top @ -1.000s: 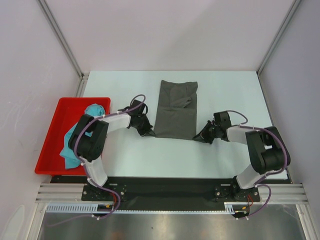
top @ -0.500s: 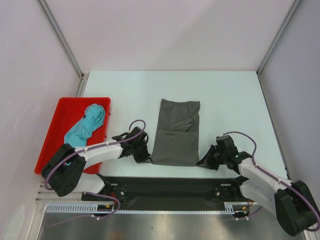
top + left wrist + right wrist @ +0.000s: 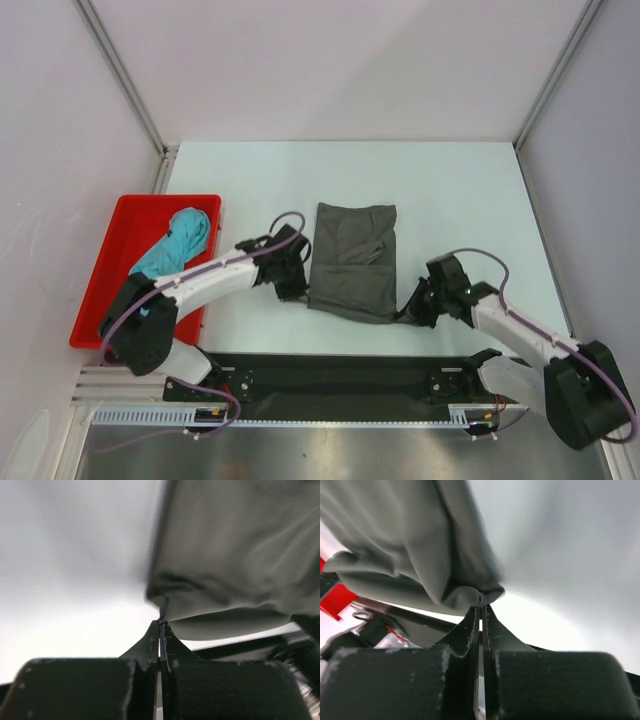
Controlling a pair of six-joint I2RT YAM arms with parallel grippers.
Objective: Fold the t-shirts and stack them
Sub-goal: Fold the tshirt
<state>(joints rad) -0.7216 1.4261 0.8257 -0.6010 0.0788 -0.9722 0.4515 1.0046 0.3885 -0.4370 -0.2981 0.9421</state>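
Shifted nearer, grey t-shirt is pinched by left fingers and right fingers (near corners).

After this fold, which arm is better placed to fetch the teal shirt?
Left, probably. The teal shirt lies in the red tray, on the same side as the left gripper; the right gripper, also shut on the grey shirt, is beyond it.

Grey t-shirt matt cloth; red tray probably glossy plastic; table smooth, matt.
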